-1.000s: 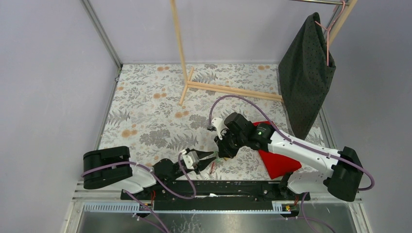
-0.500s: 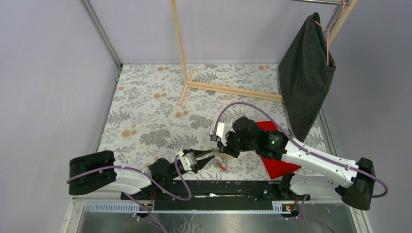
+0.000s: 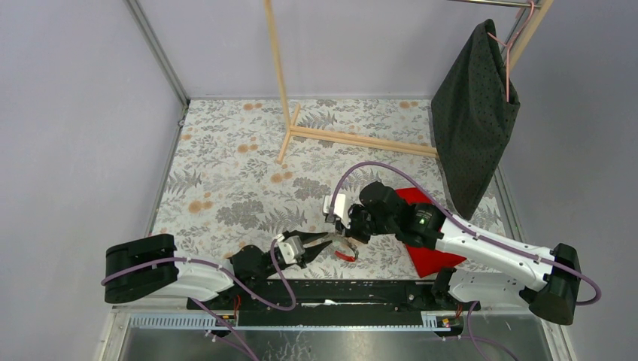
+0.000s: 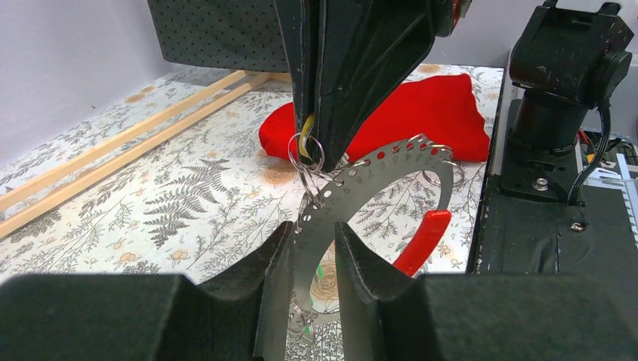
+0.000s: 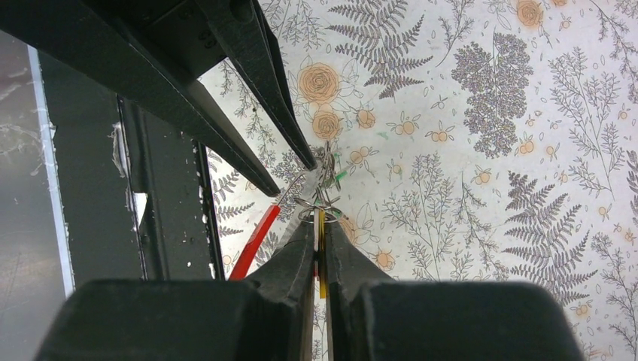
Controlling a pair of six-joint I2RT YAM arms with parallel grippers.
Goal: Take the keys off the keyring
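Note:
The keyring point(image 4: 376, 169) is a large thin silver ring with small holes and a red stretch point(image 4: 423, 241). My left gripper point(image 4: 314, 229) is still slightly open around its rim, well above the table. My right gripper point(image 5: 319, 226) is shut on the yellow key point(image 5: 321, 252), which hangs by a small split ring point(image 4: 306, 154) from the keyring. In the top view the left gripper point(image 3: 328, 244) and right gripper point(image 3: 347, 235) meet at the keyring point(image 3: 346, 254) near the table's front edge. Other keys are too small to make out.
A red cloth point(image 3: 430, 254) lies on the floral table point(image 3: 226, 173) under the right arm. A wooden rack point(image 3: 284, 90) stands at the back, with its base bar point(image 3: 361, 140) on the table. A dark garment point(image 3: 474, 113) hangs at the back right.
Since the earliest frame the right gripper has risen slightly and turned; the left gripper has barely moved. The ring's red stretch now shows lower right of the grippers.

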